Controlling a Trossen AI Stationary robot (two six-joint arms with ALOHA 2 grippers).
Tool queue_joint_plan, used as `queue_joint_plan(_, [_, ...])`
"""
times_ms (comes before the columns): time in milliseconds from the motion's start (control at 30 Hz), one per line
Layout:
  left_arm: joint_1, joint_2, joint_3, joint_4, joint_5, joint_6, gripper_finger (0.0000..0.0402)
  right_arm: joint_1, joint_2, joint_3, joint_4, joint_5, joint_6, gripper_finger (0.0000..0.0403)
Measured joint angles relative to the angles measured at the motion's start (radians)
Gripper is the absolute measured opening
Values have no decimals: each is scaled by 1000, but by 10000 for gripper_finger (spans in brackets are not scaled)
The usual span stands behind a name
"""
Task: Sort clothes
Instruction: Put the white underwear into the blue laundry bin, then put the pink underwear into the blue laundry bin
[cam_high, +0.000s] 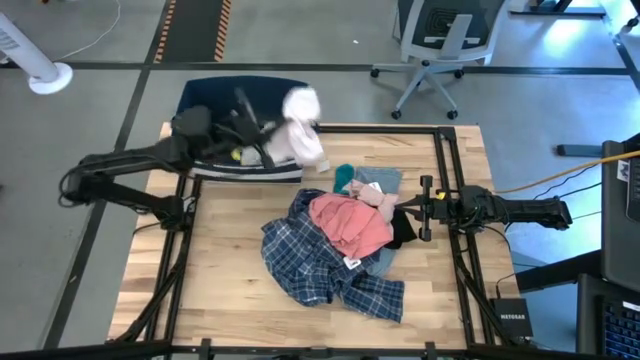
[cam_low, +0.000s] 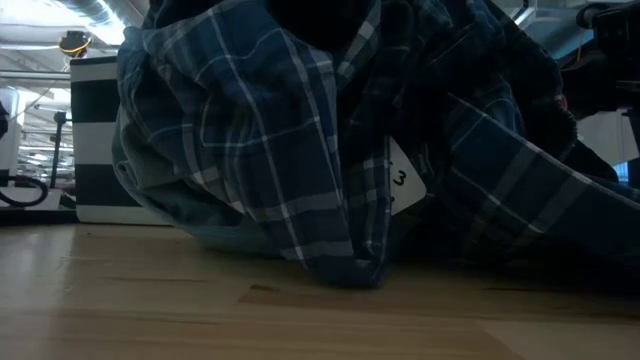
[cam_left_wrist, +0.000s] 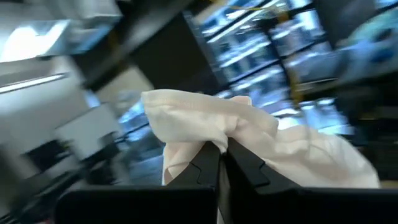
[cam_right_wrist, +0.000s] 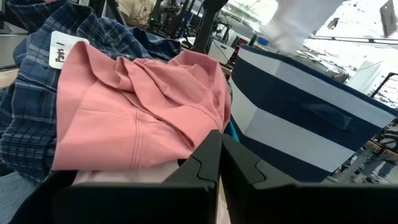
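Observation:
My left gripper (cam_high: 264, 141) is shut on a white shirt (cam_high: 302, 125), raised at the table's far side beside the dark blue, white-striped bin (cam_high: 240, 100). The other clothes lie in a pile mid-table: a blue-white plaid shirt (cam_high: 320, 265) at the bottom, a pink piece (cam_high: 350, 222) on top. At the pile's far side are a teal piece (cam_high: 345, 178) and a light grey-blue garment (cam_high: 382, 181), and at its right a small black item (cam_high: 403, 232). My right gripper (cam_high: 425, 208) waits shut, close to the pile's right edge. My left gripper pinches a bunched fold of the white shirt (cam_left_wrist: 214, 138) between its two fingertips (cam_left_wrist: 205, 163). How many layers it has cannot be told. The shirt is lifted clear of the table and drapes loosely around and below the fingers.
The bin (cam_right_wrist: 298, 112) stands at the table's far left edge, with something yellow-green inside (cam_high: 237, 155). A black frame (cam_high: 447, 180) runs around the table. The near left of the tabletop (cam_high: 220, 290) is bare wood. In the low view the plaid shirt (cam_low: 330, 150) fills the picture.

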Motion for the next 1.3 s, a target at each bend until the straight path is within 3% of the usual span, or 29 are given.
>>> queue_joint_plan(233, [230, -47, 1, -111, -51, -34, 7, 0, 0, 0, 0, 0, 0, 17])
queue_joint_plan(433, [358, 1, 1, -293, -51, -165, 34, 0, 0, 0, 0, 0, 0, 17])
queue_joint_plan(633, [399, 48, 1, -397, -51, -271, 72, 0, 0, 0, 0, 0, 0, 17])
queue_joint_plan(1000, [404, 55, 1, -568, -49, -310, 175, 0, 0, 0, 0, 0, 0, 17])
queue_joint_plan(1100, [383, 41, 11, -582, 30, -334, 190, 0, 0, 0, 0, 0, 0, 17])
queue_joint_plan(1300, [297, 35, 47, -569, 359, -415, 207, 0, 0, 0, 0, 0, 0, 17])
